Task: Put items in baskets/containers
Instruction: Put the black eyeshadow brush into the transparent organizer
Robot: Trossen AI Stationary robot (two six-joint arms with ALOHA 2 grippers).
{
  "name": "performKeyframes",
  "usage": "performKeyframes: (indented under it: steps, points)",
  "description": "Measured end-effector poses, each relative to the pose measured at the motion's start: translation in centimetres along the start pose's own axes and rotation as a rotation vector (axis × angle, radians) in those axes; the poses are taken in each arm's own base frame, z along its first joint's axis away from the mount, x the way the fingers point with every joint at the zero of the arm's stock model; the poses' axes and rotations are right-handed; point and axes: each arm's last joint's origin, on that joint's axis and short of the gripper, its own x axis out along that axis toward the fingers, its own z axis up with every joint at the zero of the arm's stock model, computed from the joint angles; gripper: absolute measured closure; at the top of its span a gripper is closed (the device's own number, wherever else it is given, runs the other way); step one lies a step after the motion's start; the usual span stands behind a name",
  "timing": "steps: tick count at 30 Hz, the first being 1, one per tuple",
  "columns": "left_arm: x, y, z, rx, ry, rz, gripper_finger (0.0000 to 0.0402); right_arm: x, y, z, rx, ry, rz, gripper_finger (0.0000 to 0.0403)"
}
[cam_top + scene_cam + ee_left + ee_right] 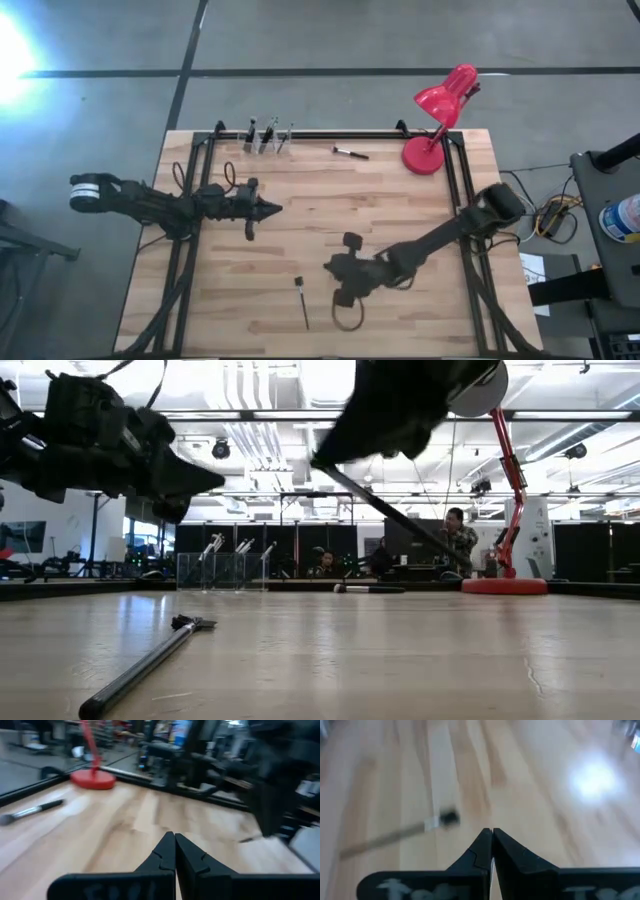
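Brush (302, 302) lengthwise, head toward containers (265, 140).

Containers (265, 140) at the table's (400, 310) far edge, lamp (436, 118) to their right.

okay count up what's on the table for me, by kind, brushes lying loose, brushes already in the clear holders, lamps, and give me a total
Loose brushes: 2, one near the front edge and one by the lamp.
Brushes standing in the clear holders: about 4; they crowd together, so not certain.
Red lamp: 1.
Clear holders: about 3.
Total: about 10.
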Motion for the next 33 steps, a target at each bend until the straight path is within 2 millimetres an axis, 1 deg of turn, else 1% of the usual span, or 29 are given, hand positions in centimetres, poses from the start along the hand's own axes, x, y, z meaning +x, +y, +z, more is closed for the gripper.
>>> performKeyframes:
  steps: [2,4,7,9,12,15,20,24,26,33]
  points:
    - [0.3,-0.5,0.3,-0.001,-0.007,-0.037,0.0401,-0.4,-0.8,0.0,-0.003,-0.129,0.024,0.0394]
    - [0.8,-1.1,0.8,-0.001,-0.016,-0.070,0.0401,-0.7,-1.9,0.3,0.003,-0.277,0.053,0.0394]
    - [1.9,-2.2,1.4,-0.002,-0.010,-0.085,0.0396,-0.8,-3.7,0.6,-0.025,-0.460,0.060,0.0394]
    - [2.8,-3.0,1.9,0.010,0.003,-0.086,0.0382,-0.7,-4.9,0.8,-0.050,-0.555,0.067,0.0394]
    - [4.2,-4.1,2.3,0.025,0.015,-0.084,0.0351,-0.7,-6.3,1.5,-0.036,-0.682,0.096,0.0394]
    - [5.4,-5.2,2.8,0.055,0.007,-0.112,0.0325,-0.7,-7.0,1.8,-0.027,-0.729,0.099,0.0394]
    - [7.0,-7.1,3.4,0.096,-0.019,-0.190,0.0301,-1.2,-6.9,2.5,-0.051,-0.798,0.112,0.0394]
    - [7.9,-8.4,3.6,0.116,-0.052,-0.254,0.0296,-1.4,-6.8,2.9,-0.048,-0.817,0.119,0.0394]
    - [8.1,-8.7,3.3,0.116,-0.043,-0.264,0.0296,-1.4,-6.8,3.1,-0.047,-0.824,0.118,0.0394]
    - [9.5,-9.1,3.8,0.109,-0.068,-0.246,0.0296,-1.6,-6.7,3.2,-0.057,-0.846,0.136,0.0394]
